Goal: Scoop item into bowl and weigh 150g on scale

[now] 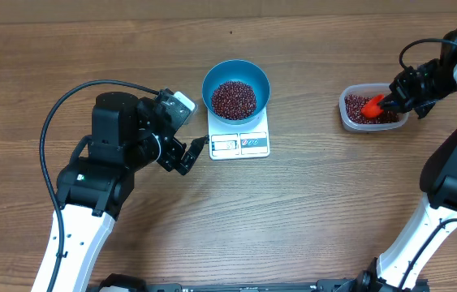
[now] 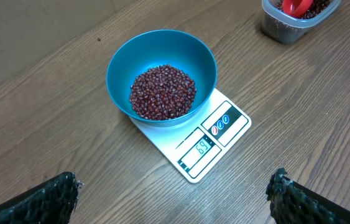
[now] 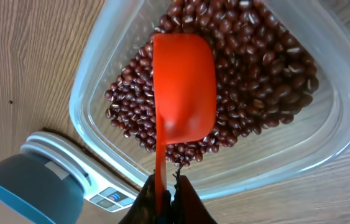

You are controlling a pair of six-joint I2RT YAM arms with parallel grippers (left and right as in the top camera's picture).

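The beans point(image 1: 234, 98) are sitting in two places: one heap in the blue bowl, the other right under my right claw. My right claw point(image 3: 165, 199) is clenching the thin handle of an orange-red scoop point(image 3: 184, 81), jaws pinched tight on it. I am holding the scoop's cup inside the clear tub point(image 3: 87, 106), over the beans there. Whether the cup is pressing into them or hovering just above, I cannot tell. My left claw point(image 1: 194, 156) is standing released, fingers spread wide with nothing between them. It is hanging just beside the left edge of the scale point(image 1: 239, 145) and pointing toward it.

Outward from there, the brown wood-grain table point(image 1: 309, 203) is filling every view. The tub is sitting toward the table's far right, well apart from the scale. The white scale is lying flat near the table's middle with its display edge turned toward my base, and its digits are showing too small to read. The bowl point(image 1: 212, 77) is resting on the scale's far half, and the dark red-brown heap is covering its bottom. From my left claw that heap is lying near, ahead and a little to the right. From my right claw it is lying well to the left, across the table.
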